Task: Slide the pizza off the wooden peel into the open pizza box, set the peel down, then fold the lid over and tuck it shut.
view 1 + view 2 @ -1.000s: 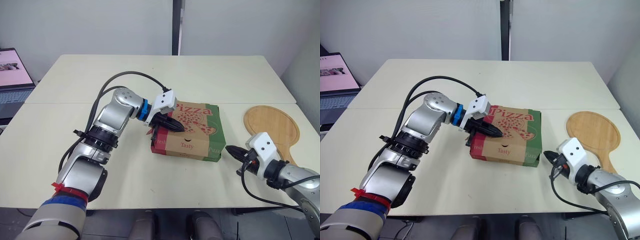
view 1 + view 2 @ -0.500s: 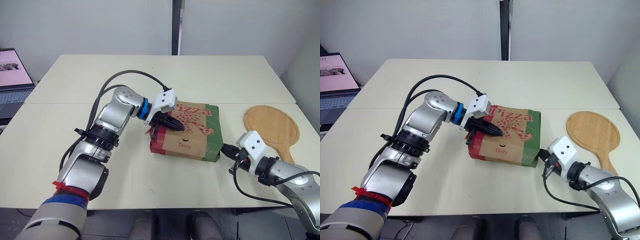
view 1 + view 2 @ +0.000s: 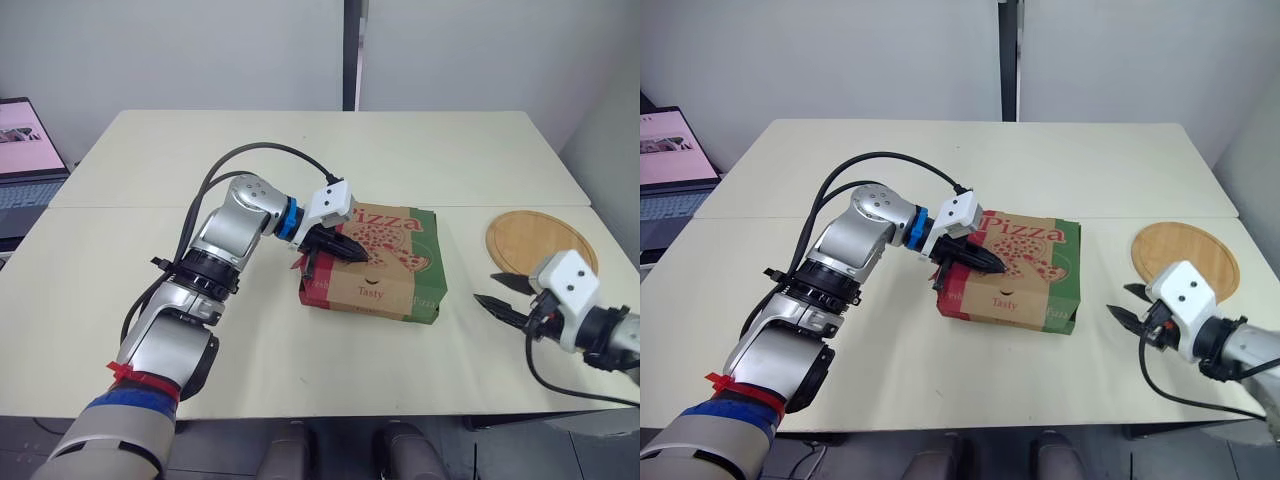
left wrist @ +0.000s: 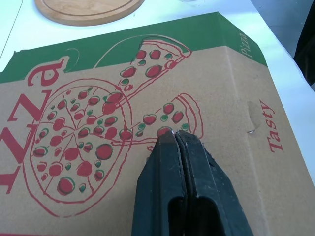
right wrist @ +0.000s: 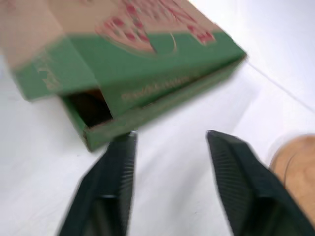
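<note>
Pizza box (image 3: 375, 270) sits near the middle of the desk (image 3: 300, 160) with its printed lid (image 4: 123, 98) folded down flat over the base. The pizza itself cannot be seen, so it is presumably inside. The wooden peel (image 3: 540, 238) lies flat on the desk, well to the right of the box, with nothing on it. By that reading, the slide and the set-down steps are done.

The left gripper (image 3: 350, 254) has its fingers pressed together, and their tips rest on top of the lid by the drawn pizza slices, apparently holding it down. The right gripper (image 5: 170, 134) is spread wide and holds nothing. It hangs well above the desk, between the box's right side and the peel, with its tips pointing toward the box but apart from it.

What looks unfinished is the tuck. In the right wrist view, the green side of the lid stands slightly proud of the base at the near corner, and a dark gap (image 5: 88, 108) shows between them. That side does not appear fully seated. The front edge, as seen from the head camera, looks closed, though whether its tab is locked in cannot be told.
</note>
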Tool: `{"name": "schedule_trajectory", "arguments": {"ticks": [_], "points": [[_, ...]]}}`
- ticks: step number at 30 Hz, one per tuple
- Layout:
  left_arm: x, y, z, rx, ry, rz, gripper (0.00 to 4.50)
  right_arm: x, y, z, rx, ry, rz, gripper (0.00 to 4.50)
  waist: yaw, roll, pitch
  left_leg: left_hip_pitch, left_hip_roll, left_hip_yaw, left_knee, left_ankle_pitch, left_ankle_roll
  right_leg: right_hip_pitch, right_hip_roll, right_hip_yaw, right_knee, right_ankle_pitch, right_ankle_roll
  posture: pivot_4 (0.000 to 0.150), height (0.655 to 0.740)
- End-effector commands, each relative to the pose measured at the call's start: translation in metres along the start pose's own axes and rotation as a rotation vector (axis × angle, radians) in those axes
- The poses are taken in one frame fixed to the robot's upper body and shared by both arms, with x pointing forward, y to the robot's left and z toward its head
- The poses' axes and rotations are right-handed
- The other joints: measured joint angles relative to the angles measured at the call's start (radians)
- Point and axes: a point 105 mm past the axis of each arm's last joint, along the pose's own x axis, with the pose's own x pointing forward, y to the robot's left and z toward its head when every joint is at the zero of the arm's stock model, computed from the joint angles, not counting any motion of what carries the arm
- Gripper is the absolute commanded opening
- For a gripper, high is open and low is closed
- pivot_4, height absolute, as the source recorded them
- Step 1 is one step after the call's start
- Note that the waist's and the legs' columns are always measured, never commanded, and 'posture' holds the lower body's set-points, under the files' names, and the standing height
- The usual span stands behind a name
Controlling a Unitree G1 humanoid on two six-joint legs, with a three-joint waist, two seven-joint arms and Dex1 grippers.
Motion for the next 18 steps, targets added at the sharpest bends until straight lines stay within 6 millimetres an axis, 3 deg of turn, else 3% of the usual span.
{"name": "schedule_trajectory", "arguments": {"ticks": [1, 3, 4, 7, 18], "points": [[-0.005, 0.003, 0.011, 0.042, -0.012, 0.015, 0.0, 0.006, 0.016, 0.024, -0.057, -0.054, 0.095, 3.72, 0.001, 0.0, 0.0, 0.0, 0.0, 0.0, 0.0, 0.0, 0.0, 0.0, 0.0, 0.0, 0.0, 0.0, 0.0, 0.15, 0.74], [-0.005, 0.004, 0.012, 0.044, -0.014, 0.015, 0.0, 0.015, 0.02, 0.028, -0.095, -0.058, 0.111, 4.41, 0.001, 0.0, 0.0, 0.0, -0.001, 0.0, 0.0, 0.0, 0.0, 0.0, 0.0, 0.0, 0.0, 0.0, 0.0, 0.15, 0.74], [-0.006, 0.004, 0.012, 0.045, -0.014, 0.016, 0.0, 0.019, 0.024, 0.028, -0.111, -0.055, 0.125, 4.46, 0.001, 0.0, 0.0, 0.0, -0.001, 0.0, 0.001, 0.0, 0.0, 0.0, 0.0, 0.0, 0.0, 0.0, 0.0, 0.15, 0.74], [-0.006, 0.004, 0.013, 0.047, -0.016, 0.017, 0.0, 0.03, 0.03, 0.024, -0.161, -0.038, 0.15, 4.46, 0.001, 0.0, 0.0, -0.001, -0.001, 0.0, 0.001, 0.0, 0.0, 0.0, 0.0, 0.0, 0.0, 0.0, 0.0, 0.15, 0.74], [-0.007, 0.002, 0.019, 0.104, -0.003, -0.003, 0.0, 0.056, 0.009, 0.026, -0.221, -0.066, 0.055, 4.46, 0.001, 0.0, 0.0, -0.001, -0.001, 0.0, 0.001, 0.0, 0.0, -0.001, 0.0, 0.0, 0.0, 0.0, 0.0, 0.15, 0.74]]}}
